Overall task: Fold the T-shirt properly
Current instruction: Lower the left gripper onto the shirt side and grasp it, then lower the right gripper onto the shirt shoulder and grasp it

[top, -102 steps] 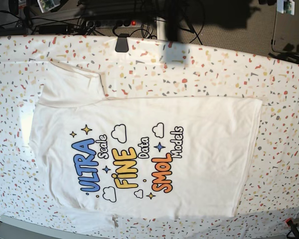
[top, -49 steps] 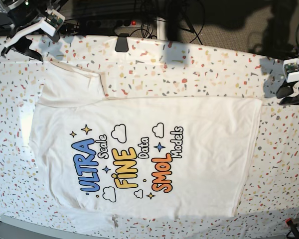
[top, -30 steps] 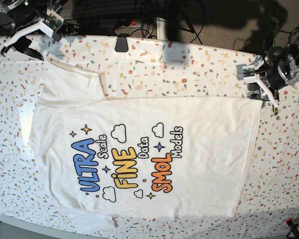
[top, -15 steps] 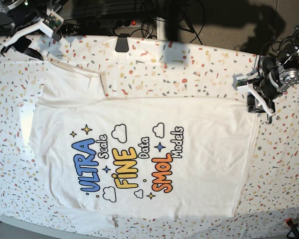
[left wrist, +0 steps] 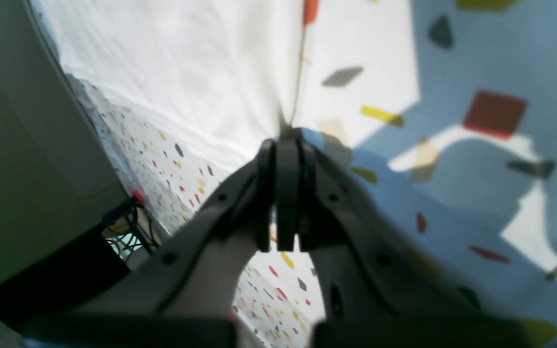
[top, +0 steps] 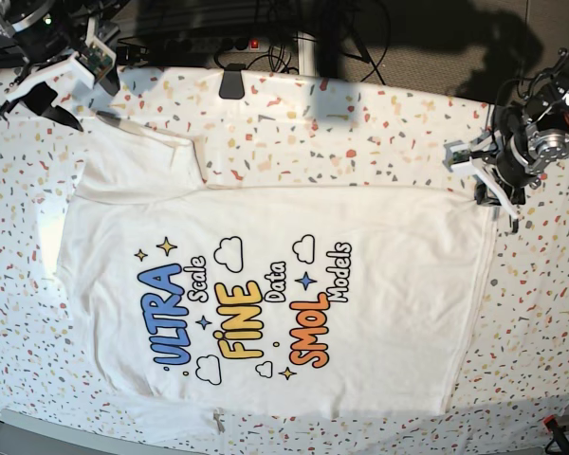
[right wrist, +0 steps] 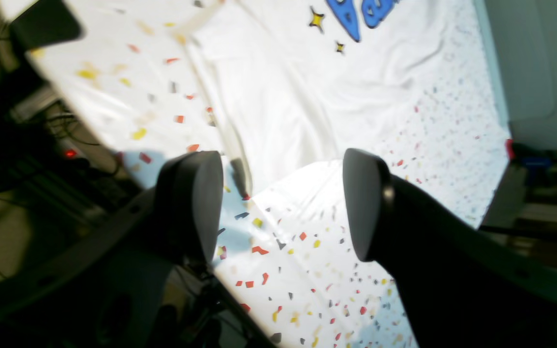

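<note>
**Now: left claw pinches the hem corner**

Here the T-shirt (top: 275, 294) lies flat, print up, across the speckled worktop (top: 408, 123). The left claw (left wrist: 285, 145) is clamped on the shirt's hem corner near the far edge. The right claw (right wrist: 283, 203) hangs spread wide by the sleeve, holding nothing.

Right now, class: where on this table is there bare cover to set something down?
Free: the strip of table cover between the T-shirt and the far edge, and the patch right of its hem. Crowded: the far corners, where the left gripper pinches the hem corner and the right gripper hovers open.
</note>
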`<state>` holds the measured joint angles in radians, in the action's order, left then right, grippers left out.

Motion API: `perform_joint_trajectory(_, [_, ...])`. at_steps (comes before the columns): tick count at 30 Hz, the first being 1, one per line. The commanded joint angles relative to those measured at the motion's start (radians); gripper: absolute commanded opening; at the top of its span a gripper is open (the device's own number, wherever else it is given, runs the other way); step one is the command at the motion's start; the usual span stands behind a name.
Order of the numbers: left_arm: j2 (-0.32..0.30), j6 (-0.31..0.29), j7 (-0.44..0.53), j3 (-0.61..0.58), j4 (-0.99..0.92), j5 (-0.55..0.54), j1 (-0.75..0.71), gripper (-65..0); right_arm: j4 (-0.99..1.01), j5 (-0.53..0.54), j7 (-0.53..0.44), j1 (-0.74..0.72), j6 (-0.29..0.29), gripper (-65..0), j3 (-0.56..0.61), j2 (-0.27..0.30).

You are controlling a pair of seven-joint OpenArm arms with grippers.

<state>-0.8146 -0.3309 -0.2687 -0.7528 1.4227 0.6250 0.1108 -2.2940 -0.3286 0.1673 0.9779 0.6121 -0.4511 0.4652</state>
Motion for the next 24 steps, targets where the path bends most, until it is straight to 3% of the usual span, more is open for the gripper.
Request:
perform_joint_trajectory(1, [-0.014, -0.009, 0.007, 0.004, 0.005, -0.007, 0.006, -65.0, 0.008, 0.004, -0.014, -0.006, -0.014, -25.9, -0.007, 0.009])
perform_joint_trajectory(7, [-0.014, -0.008, 0.007, 0.004, 0.005, -0.007, 0.006, -65.0, 0.159, 0.003, -0.100, -0.085, -0.010, -25.8, -0.006, 0.012])
perform_joint_trajectory(14, [-0.014, -0.008, 0.007, 0.004, 0.007, -0.008, 0.006, -65.0, 0.284, 0.003, -0.101, -0.196, -0.010, -25.8, 0.014, 0.012])
perform_joint_trajectory(20, [-0.014, -0.008, 0.007, 0.004, 0.007, -0.008, 0.006, -65.0, 0.418, -0.094, -0.095, -0.321, -0.010, -25.8, 0.187, 0.016])
perform_joint_trajectory(24, [-0.014, -0.009, 0.007, 0.004, 0.007, -0.008, 0.006, -65.0, 0.465, -0.152, -0.040, -0.387, -0.011, -25.8, 0.309, 0.016])
